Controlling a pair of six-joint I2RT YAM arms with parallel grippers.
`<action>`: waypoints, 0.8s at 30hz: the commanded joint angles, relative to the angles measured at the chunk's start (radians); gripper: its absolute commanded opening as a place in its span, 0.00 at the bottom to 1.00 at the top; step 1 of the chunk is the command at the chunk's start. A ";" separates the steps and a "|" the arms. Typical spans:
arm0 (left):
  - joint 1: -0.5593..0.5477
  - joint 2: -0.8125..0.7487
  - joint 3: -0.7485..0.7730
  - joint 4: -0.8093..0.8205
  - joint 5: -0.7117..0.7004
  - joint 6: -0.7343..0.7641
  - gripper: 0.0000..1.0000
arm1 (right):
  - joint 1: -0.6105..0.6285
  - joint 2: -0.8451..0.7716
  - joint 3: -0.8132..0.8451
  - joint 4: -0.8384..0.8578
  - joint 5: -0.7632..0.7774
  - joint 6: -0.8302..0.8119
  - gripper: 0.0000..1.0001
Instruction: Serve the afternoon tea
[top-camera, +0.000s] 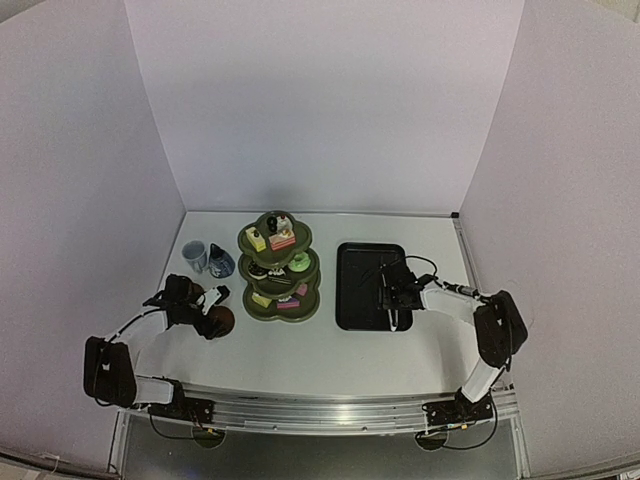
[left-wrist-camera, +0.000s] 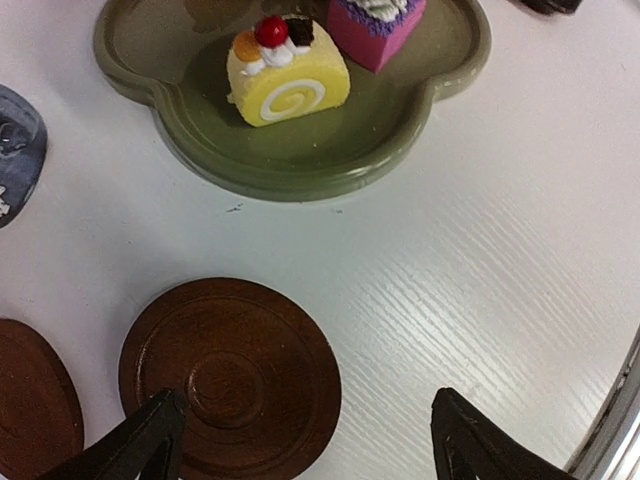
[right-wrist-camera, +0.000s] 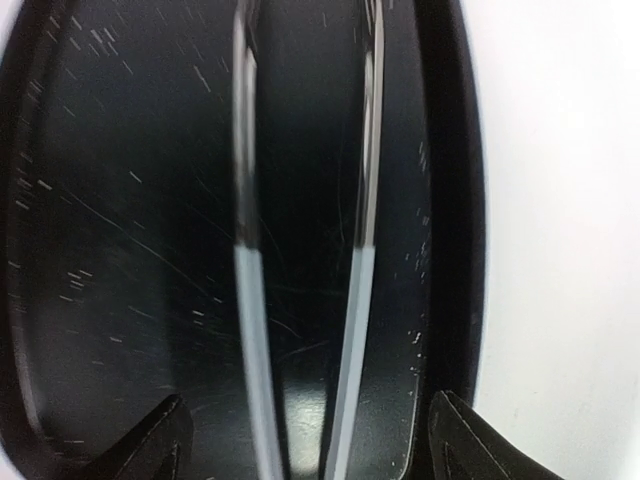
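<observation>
Hovering released above a saucer (left-wrist-camera: 230, 370) left of the stand (left-wrist-camera: 300, 150), the left tool (left-wrist-camera: 307, 400) faces tiered cakes (left-wrist-camera: 287, 85), with cup (top-camera: 194, 256) and pot (top-camera: 220, 263) apparently unserved; the right tool (right-wrist-camera: 305, 410), released, straddles tongs (right-wrist-camera: 245, 300).

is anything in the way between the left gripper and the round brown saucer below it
Nothing visible does. The left gripper hangs open above the round brown saucer with only air between them. The second brown saucer lies off to one side, apart from it.
</observation>
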 joint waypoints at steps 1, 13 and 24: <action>-0.016 0.155 0.165 -0.235 -0.056 -0.014 0.80 | 0.007 -0.144 0.075 -0.015 0.040 -0.006 0.79; -0.164 0.318 0.261 -0.207 -0.259 -0.075 0.73 | 0.011 -0.311 0.053 -0.017 0.043 -0.030 0.78; -0.176 0.398 0.223 -0.183 -0.345 -0.054 0.61 | 0.015 -0.389 -0.003 -0.016 0.066 -0.045 0.77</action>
